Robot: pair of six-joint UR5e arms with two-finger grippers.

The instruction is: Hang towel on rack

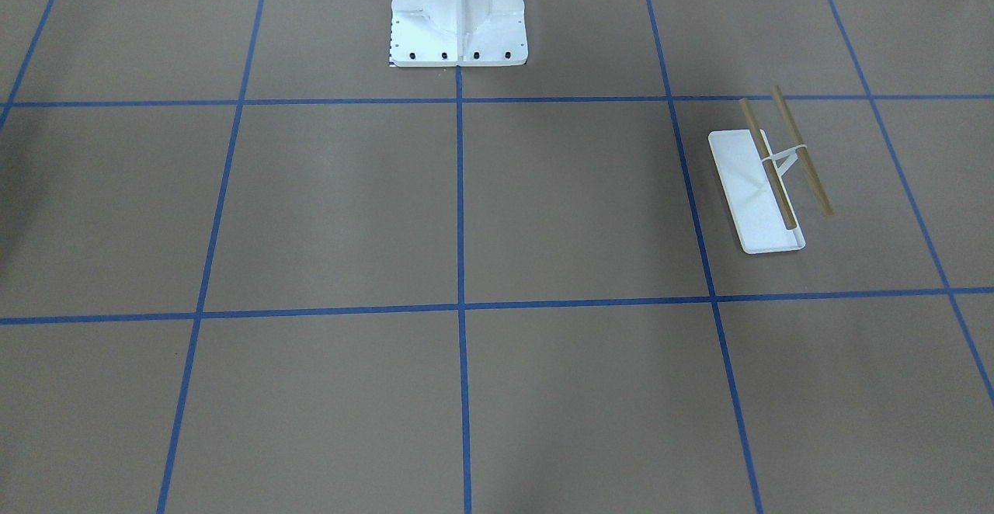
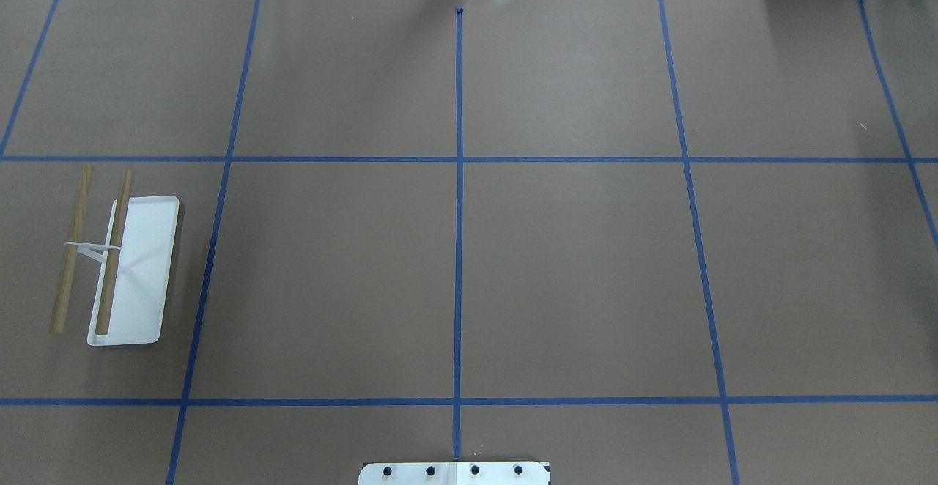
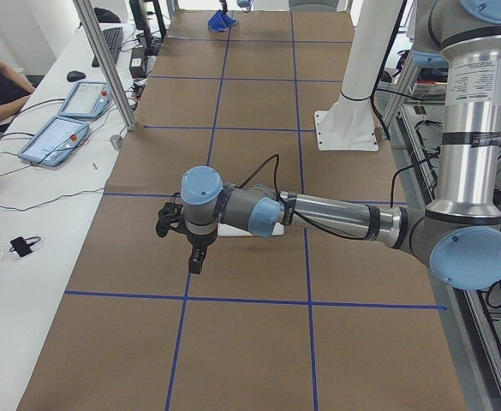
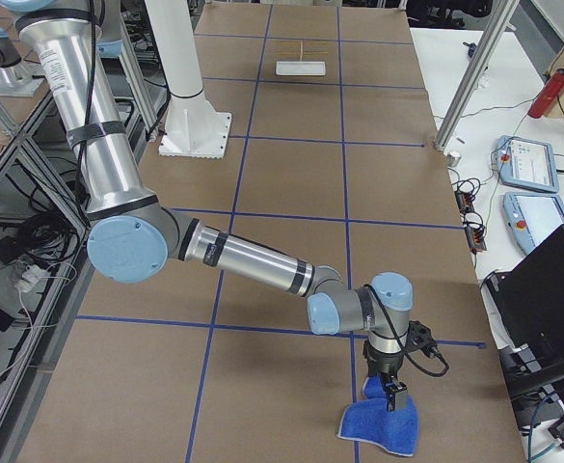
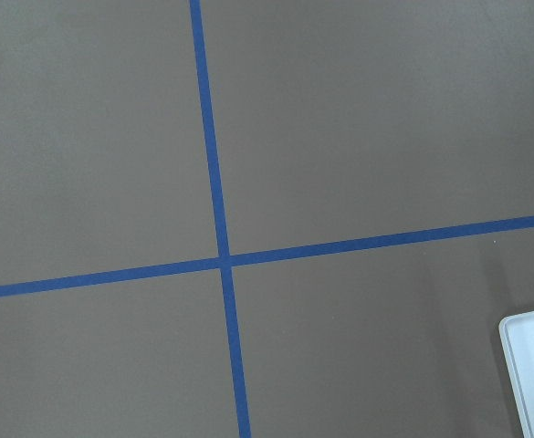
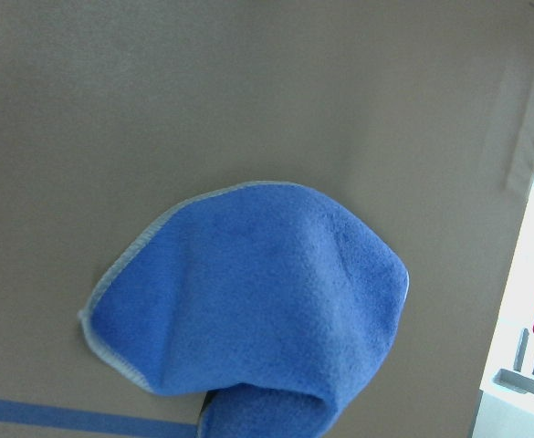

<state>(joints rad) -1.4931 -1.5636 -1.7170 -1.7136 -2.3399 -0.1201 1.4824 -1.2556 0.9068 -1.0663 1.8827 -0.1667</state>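
Standing nearer: right gripper (image 4: 393, 395), set directly over crumpled royal-blue cloth towel (image 4: 382, 427); left gripper (image 3: 196, 259) well apart.
Both jaws: state cannot be told.

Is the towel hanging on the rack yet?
No, the rack is bare: both wooden rods show uncovered. The towel sits bunched up at the table's other end.

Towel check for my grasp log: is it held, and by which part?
Cannot be told: the right end effector is over the towel, at its raised fold; closure not visible.
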